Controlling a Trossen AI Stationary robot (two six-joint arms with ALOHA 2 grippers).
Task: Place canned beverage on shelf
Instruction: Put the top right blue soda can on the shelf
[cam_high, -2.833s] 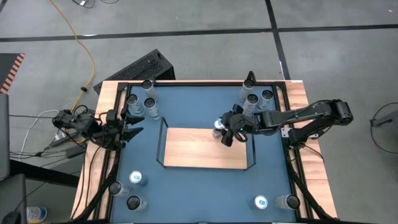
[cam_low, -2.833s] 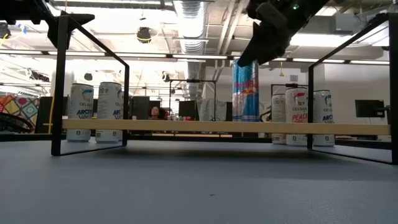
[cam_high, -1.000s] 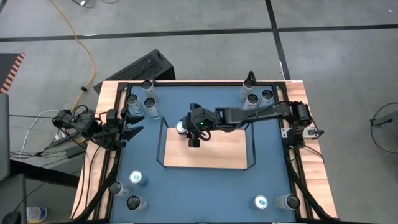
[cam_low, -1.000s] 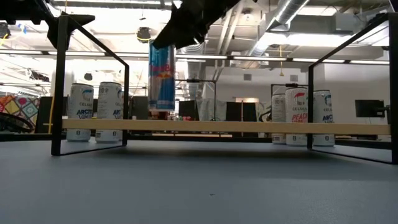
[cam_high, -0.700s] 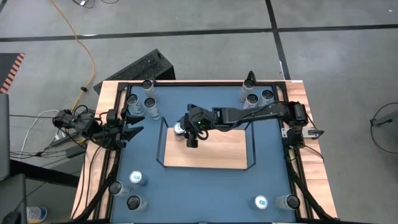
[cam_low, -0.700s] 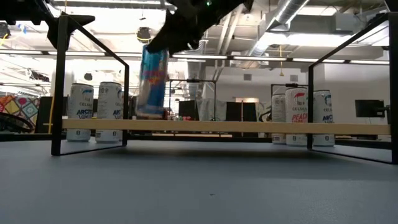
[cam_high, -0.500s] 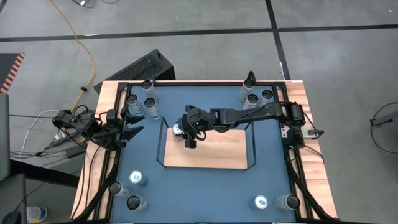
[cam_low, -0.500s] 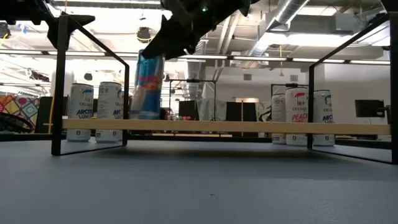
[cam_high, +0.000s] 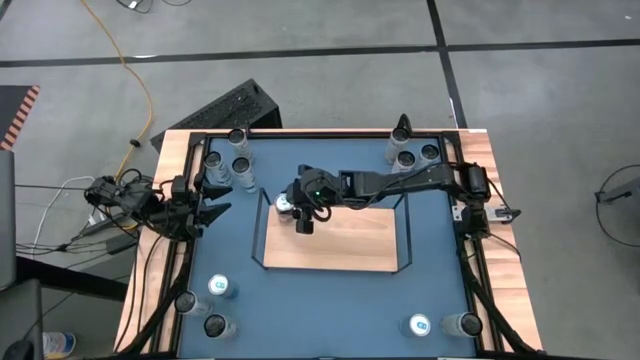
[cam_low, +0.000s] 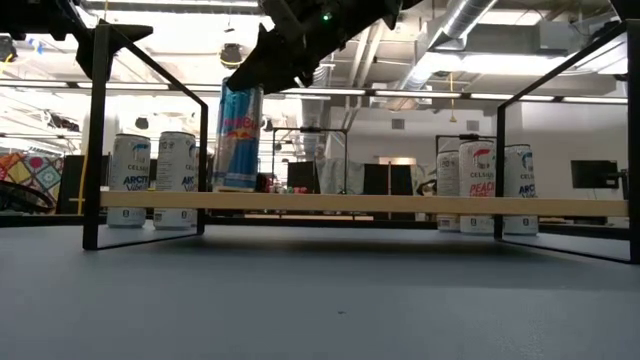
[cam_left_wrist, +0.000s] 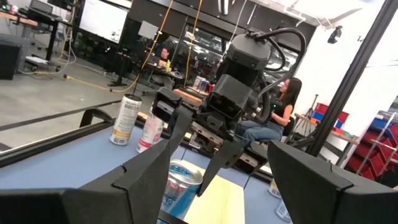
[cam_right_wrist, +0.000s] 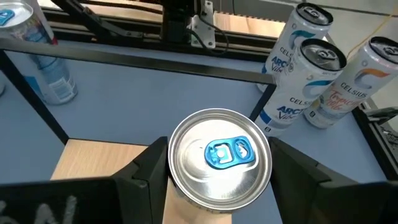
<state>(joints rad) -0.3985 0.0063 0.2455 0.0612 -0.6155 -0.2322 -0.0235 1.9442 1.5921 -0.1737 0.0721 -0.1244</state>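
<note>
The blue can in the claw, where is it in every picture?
High view: blue can at the shelf's far left corner.
Low view: upright on the board's left part.
Left wrist view: under the right claw.
Right wrist view: centre, top up.
Shared landmark: the shelf.

Past my left gripper's (cam_left_wrist: 217, 180) spread fingers, I'm seeing the right gripper (cam_left_wrist: 194, 163) clamping a blue can (cam_left_wrist: 181, 186) beside the pale shelf (cam_left_wrist: 231, 198). Two cans (cam_left_wrist: 137, 123) are standing behind; a person (cam_left_wrist: 275, 112) is sitting beyond.
</note>
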